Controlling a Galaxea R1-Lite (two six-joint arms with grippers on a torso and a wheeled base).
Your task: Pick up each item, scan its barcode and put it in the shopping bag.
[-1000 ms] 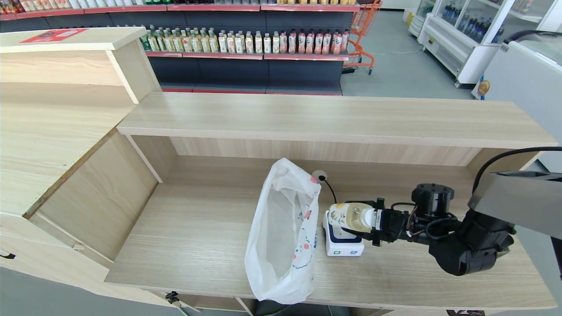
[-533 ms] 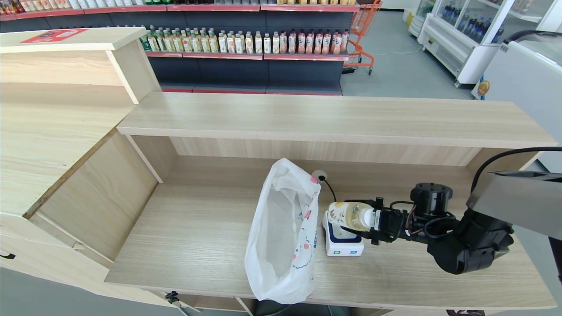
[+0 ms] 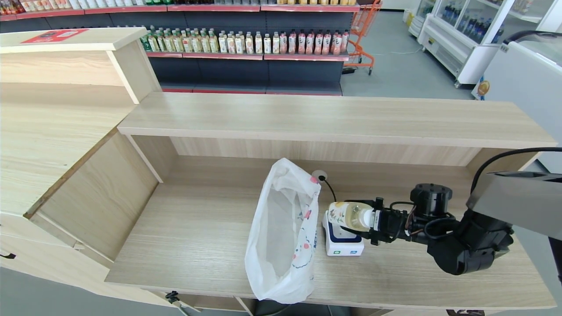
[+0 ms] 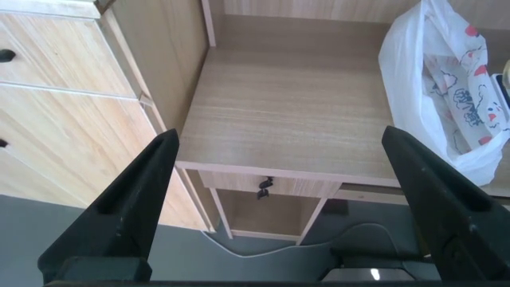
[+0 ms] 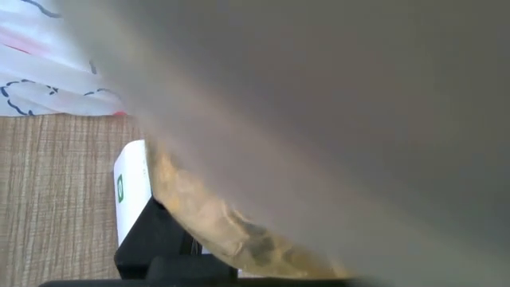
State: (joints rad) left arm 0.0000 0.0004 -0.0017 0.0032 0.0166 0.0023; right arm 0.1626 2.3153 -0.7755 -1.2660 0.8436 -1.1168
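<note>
The white plastic shopping bag gapes, bare lining showing. Right of it, the right gripper clamps a pale yellow bottle over a white box scanner. The left gripper is spread wide, unladen.

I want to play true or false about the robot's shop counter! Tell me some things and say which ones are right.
The white plastic shopping bag stands open on the wooden counter. True.
The right gripper is empty. False: it holds a small clear bottle of pale yellow drink.
The bottle is inside the bag. False: it hangs over the white-and-blue scanner box beside the bag.
The left gripper is open and empty. True.
</note>
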